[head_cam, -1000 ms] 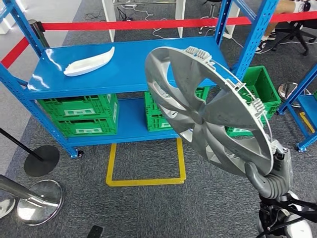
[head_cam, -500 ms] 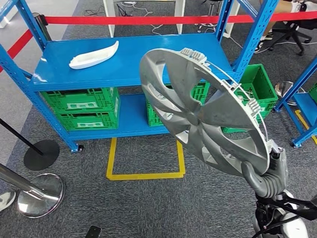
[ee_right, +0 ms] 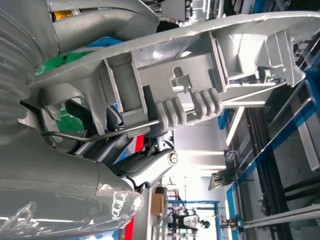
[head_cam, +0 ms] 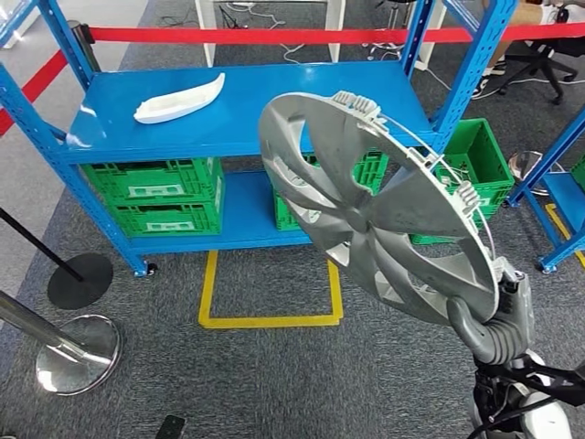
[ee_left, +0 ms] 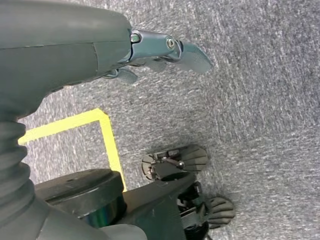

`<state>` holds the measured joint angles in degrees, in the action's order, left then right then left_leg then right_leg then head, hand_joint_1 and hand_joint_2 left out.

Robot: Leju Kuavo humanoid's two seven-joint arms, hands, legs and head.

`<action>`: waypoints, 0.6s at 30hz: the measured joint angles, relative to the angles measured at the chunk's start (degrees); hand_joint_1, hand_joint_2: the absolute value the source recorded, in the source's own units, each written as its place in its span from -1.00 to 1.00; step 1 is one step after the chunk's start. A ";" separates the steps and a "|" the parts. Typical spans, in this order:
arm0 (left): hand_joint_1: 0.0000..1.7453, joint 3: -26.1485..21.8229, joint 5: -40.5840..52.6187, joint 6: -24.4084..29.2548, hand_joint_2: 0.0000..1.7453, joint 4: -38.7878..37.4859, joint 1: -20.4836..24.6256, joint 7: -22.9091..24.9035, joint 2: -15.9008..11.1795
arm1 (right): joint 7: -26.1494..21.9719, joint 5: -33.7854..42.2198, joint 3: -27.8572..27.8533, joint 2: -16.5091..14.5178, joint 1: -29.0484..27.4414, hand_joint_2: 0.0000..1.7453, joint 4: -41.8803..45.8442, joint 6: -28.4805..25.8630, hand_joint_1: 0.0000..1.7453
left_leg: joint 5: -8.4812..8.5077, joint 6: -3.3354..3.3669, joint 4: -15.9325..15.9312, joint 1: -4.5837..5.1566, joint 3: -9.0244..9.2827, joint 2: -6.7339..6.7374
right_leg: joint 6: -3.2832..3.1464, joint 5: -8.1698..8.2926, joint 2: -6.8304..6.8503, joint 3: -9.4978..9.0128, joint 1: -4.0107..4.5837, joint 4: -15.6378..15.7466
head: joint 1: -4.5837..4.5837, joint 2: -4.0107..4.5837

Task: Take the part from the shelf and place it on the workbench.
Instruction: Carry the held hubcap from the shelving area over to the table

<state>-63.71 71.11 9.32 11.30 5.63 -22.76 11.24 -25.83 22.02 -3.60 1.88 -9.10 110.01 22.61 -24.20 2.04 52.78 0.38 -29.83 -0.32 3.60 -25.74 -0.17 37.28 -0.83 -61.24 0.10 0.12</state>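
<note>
A large silver wheel cover point(head_cam: 372, 210) is tilted in the air in front of the blue shelf point(head_cam: 262, 119), and my right hand point(head_cam: 494, 329) grips its lower right rim. The right wrist view looks along the cover's ribbed back side point(ee_right: 181, 85), with my right hand point(ee_right: 56, 165) wrapped around the rim. A white curved part point(head_cam: 181, 99) lies on the shelf's top board at the left. My left hand point(ee_left: 151, 55) hangs over the grey carpet with its fingers stretched out and holds nothing.
Green crates point(head_cam: 162, 192) fill the shelf's lower level, and another green crate point(head_cam: 476, 151) stands to its right. A yellow floor square point(head_cam: 269, 320) lies before the shelf. Stanchion bases point(head_cam: 79, 352) stand at the left, red tape point(head_cam: 276, 35) runs behind, and a second blue rack point(head_cam: 562, 192) is at the right.
The whole picture has drifted a little to the right, so the camera has moved. The wheel cover stays in my right hand at nearly the same place in view.
</note>
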 joint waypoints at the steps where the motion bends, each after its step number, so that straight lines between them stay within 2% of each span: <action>1: -1.00 -0.12 -0.27 -0.46 1.00 0.00 0.02 0.01 -0.03 | -0.02 -0.01 0.04 -0.02 0.07 1.00 -0.06 0.08 1.00 | 0.12 -0.02 0.00 -0.07 -0.16 -0.13 | 0.09 -2.28 0.00 1.61 -0.07 -4.18 | 0.10 0.01; 2: -1.00 -0.26 -0.57 -0.82 1.00 0.00 0.02 -0.01 -0.05 | -0.03 -0.04 0.09 -0.03 0.10 1.00 -0.14 0.15 1.00 | 0.20 -0.16 0.07 -0.13 -0.32 -0.31 | 0.23 -4.02 0.01 3.01 -0.20 -8.06 | 0.14 0.01; 3: -1.00 -0.40 -0.84 -0.98 1.00 0.00 0.02 -0.07 -0.06 | -0.04 -0.08 0.12 -0.04 0.09 1.00 -0.21 0.19 1.00 | 0.26 -0.32 0.17 -0.21 -0.46 -0.55 | 0.40 -4.88 0.01 3.73 -0.35 -10.53 | 0.15 0.01; 4: -1.00 -0.53 -1.03 -0.85 1.00 0.00 0.01 -0.19 -0.07 | -0.05 -0.13 0.12 -0.04 0.07 1.00 -0.26 0.19 1.00 | 0.31 -0.57 0.33 -0.37 -0.61 -0.90 | 0.58 -4.67 0.00 3.39 -0.50 -10.80 | 0.16 0.00; 5: -1.00 -0.63 -1.15 -0.38 1.00 0.00 0.00 -0.33 -0.07 | -0.05 -0.19 0.12 -0.04 0.04 1.00 -0.30 0.18 1.00 | 0.28 -0.93 0.60 -0.64 -0.76 -1.34 | 0.83 -3.36 -0.09 1.66 -0.74 -8.31 | 0.14 0.00; 6: -1.00 -0.71 -1.26 0.32 1.00 0.01 0.01 -0.46 -0.08 | -0.09 -0.25 0.12 -0.04 0.02 1.00 -0.31 0.16 1.00 | 0.14 -1.43 1.06 -0.89 -0.97 -1.83 | 1.25 -1.99 -0.62 -0.78 -1.07 -4.27 | 0.17 0.00; 7: -1.00 -0.80 -1.38 1.18 1.00 0.05 0.04 -0.53 -0.22 | -0.13 -0.29 0.14 -0.05 0.04 1.00 -0.34 0.11 1.00 | -0.05 -2.03 1.66 -1.01 -1.31 -2.33 | 1.65 -1.20 -1.60 -3.03 -1.29 -0.60 | 0.28 0.00; 8: -1.00 -0.95 -1.56 2.00 1.00 0.10 0.06 -0.55 -0.28 | -0.22 -0.31 0.15 -0.07 0.05 1.00 -0.36 0.04 1.00 | -0.20 -2.56 2.32 -1.05 -1.74 -2.80 | 1.62 -0.78 -2.27 -4.65 -1.50 2.04 | 0.41 0.00; 9: -1.00 -1.13 -1.78 2.60 1.00 0.14 0.07 -0.55 -0.35 | -0.34 -0.31 0.16 -0.08 0.03 1.00 -0.37 -0.04 1.00 | -0.26 -2.96 2.81 -0.98 -2.16 -3.17 | 1.36 -1.00 -2.81 -5.22 -1.57 2.97 | 0.37 0.00; 10: -1.00 -1.32 -1.95 3.01 1.00 0.18 0.05 -0.55 -0.42 | -0.44 -0.31 0.14 -0.10 0.02 1.00 -0.38 -0.16 1.00 | -0.17 -3.22 3.07 -0.94 -2.54 -3.46 | 0.77 -1.23 -2.86 -5.08 -1.45 2.64 | 0.30 0.01; 11: -1.00 -1.48 -2.04 3.19 1.00 0.17 0.00 -0.55 -0.38 | -0.52 -0.32 0.09 -0.11 -0.02 1.00 -0.36 -0.26 1.00 | -0.08 -3.42 3.20 -1.01 -2.84 -3.70 | 0.04 -1.12 -2.33 -4.82 -1.45 2.30 | 0.13 0.01; 13: -1.00 -1.63 -2.05 3.27 1.00 0.17 -0.05 -0.54 -0.38 | -0.59 -0.37 -0.03 -0.13 -0.04 1.00 -0.32 -0.42 1.00 | -0.82 -3.85 4.17 -1.10 -3.57 -2.91 | -0.91 -1.03 -1.60 -4.43 -1.33 1.97 | -0.19 0.02; 14: -1.00 -1.66 -2.03 3.26 1.00 0.17 0.00 -0.54 -0.36 | -0.65 -0.37 -0.06 -0.14 -0.05 1.00 -0.28 -0.43 1.00 | -2.13 -4.05 6.11 -1.10 -4.51 -2.12 | -1.31 -0.96 -1.12 -4.32 -1.29 1.96 | -0.29 0.02; 16: -1.00 -1.68 -2.02 3.16 1.00 0.17 0.15 -0.54 -0.28 | -0.80 -0.34 -0.10 -0.17 -0.04 1.00 -0.20 -0.42 1.00 | -6.16 -4.19 13.48 -1.04 -7.89 -0.64 | -1.90 -0.86 -0.05 -4.14 -1.01 1.99 | -0.48 0.01; 17: -1.00 -1.70 -2.04 2.98 1.00 0.17 0.21 -0.54 -0.25 | -0.84 -0.35 -0.12 -0.17 -0.04 1.00 -0.19 -0.42 1.00 | -7.87 -4.15 17.47 -1.03 -9.73 -0.40 | -2.05 -0.82 0.55 -4.02 -0.84 1.98 | -0.47 0.01; 18: -1.00 -1.72 -2.09 2.73 1.00 0.17 0.22 -0.54 -0.22 | -0.85 -0.38 -0.14 -0.17 -0.04 1.00 -0.20 -0.41 1.00 | -8.67 -4.03 20.13 -1.00 -10.92 -0.32 | -2.14 -0.79 1.12 -3.94 -0.66 1.98 | -0.47 0.01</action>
<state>-65.43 69.02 12.04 11.47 5.84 -23.30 11.02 -26.68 21.64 -3.73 1.70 -9.14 109.81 22.19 -32.86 -1.99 72.91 -0.63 -40.75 -0.64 1.46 -26.53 0.95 33.35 -1.49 -59.26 -0.37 0.12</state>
